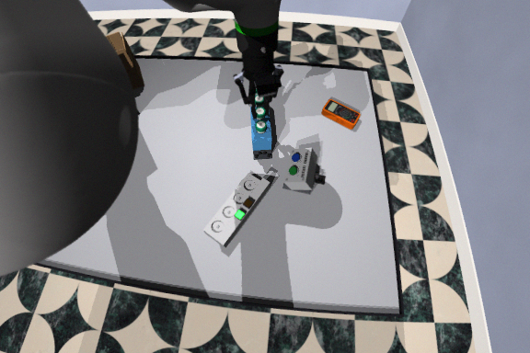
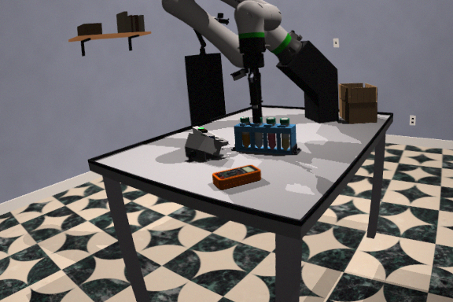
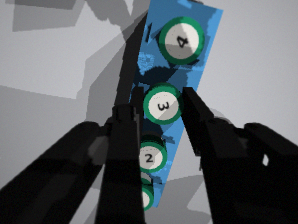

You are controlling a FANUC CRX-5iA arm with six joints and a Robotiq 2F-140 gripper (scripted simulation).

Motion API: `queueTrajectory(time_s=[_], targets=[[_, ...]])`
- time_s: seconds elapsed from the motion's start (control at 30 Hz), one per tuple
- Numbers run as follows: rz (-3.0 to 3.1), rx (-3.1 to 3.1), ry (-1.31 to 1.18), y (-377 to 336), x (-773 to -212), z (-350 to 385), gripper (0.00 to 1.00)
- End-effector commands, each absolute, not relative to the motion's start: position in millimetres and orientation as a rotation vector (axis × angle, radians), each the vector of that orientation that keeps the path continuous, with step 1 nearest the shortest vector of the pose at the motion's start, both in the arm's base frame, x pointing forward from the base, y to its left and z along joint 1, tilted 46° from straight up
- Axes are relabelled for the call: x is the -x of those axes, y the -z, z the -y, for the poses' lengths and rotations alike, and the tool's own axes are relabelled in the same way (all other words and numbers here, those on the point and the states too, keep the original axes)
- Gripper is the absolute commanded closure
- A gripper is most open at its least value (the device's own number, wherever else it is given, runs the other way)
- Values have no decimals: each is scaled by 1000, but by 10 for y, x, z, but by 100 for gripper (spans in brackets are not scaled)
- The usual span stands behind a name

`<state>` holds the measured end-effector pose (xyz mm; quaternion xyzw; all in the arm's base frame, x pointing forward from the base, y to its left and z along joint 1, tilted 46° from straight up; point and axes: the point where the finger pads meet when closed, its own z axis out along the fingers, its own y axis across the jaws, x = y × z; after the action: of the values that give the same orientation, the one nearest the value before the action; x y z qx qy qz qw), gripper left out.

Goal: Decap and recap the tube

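Observation:
The blue tube rack (image 1: 262, 137) holds four tubes with green caps. In the wrist view the caps read 4 (image 3: 181, 41), 3 (image 3: 162, 106) and 2 (image 3: 151, 157), and all sit on their tubes. My gripper (image 3: 162, 101) hangs straight down over the rack, its two black fingers closed against the sides of the cap of tube 3 (image 1: 257, 99). It shows in the exterior view (image 2: 257, 117) at the second tube from the left. The cap tray (image 1: 239, 206) has empty nests and its green lamp (image 1: 239, 214) is lit. The key housing (image 1: 299, 168) shows the blue key (image 1: 296, 156) and the green key (image 1: 293, 169).
An orange multimeter (image 1: 340, 113) lies to the right of the rack. A cardboard box (image 2: 358, 102) stands at a table corner near the arm's black base (image 2: 320, 88). The key housing and cap tray sit close to the rack's near end.

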<state>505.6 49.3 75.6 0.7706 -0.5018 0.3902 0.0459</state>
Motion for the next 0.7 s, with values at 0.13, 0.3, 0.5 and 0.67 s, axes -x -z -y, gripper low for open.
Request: queueTrajectory(time_s=[0.13, 0.3, 0.5, 0.67], targets=[[1672, -2300, -1213, -761, -5058, -499, 70], [1807, -2241, -1230, -761, -5057, -499, 70], [1968, -2161, -1248, -762, -5057, -500, 70], [2074, -2102, -1257, -762, -5056, -500, 70]])
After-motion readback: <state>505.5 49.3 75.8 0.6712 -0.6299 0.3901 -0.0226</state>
